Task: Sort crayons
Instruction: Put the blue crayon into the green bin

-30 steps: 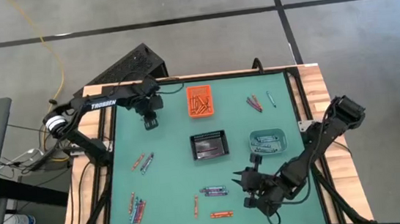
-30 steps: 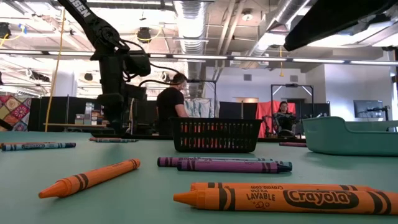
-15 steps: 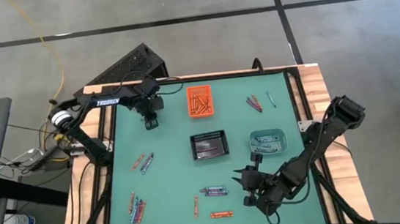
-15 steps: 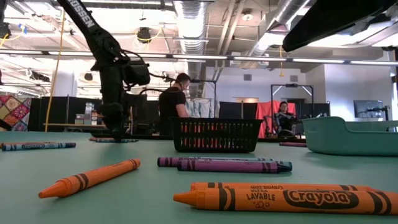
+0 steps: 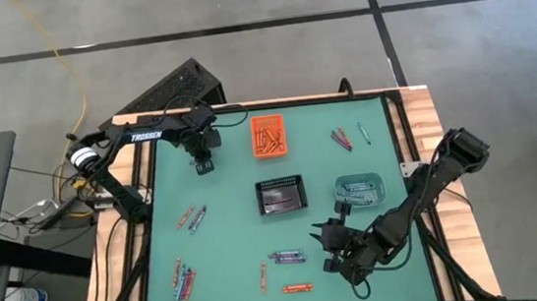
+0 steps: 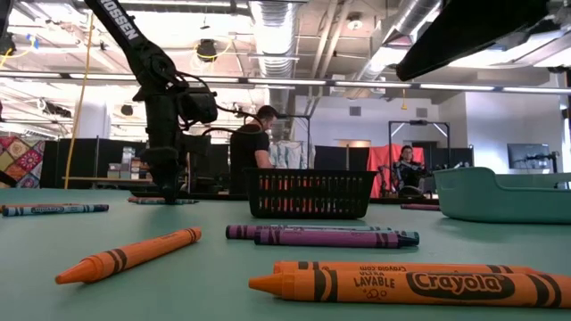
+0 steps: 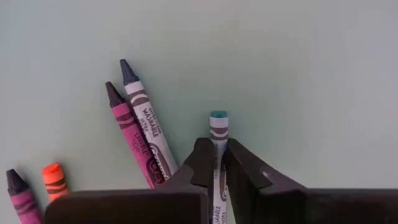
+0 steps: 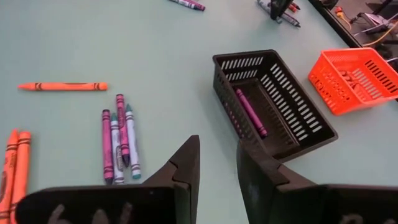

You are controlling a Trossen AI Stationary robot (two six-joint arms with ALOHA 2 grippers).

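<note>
In the upper left of the high view, the left gripper [image 7: 217, 163] points straight down at the green table [image 5: 231, 174], its fingers clamped on a teal-tipped crayon [image 7: 218, 130] lying flat beside two purple crayons [image 7: 138, 127]. The right gripper [image 8: 216, 163] hovers well above the table at the lower right, fingers apart and empty. Ahead of it lie four purple and teal crayons [image 8: 118, 144] near the black mesh bin [image 8: 273, 102].

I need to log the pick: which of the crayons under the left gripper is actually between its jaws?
The teal-tipped crayon: the left gripper has its jaws shut on it, while the two purple crayons beside it lie free on the mat.
</note>
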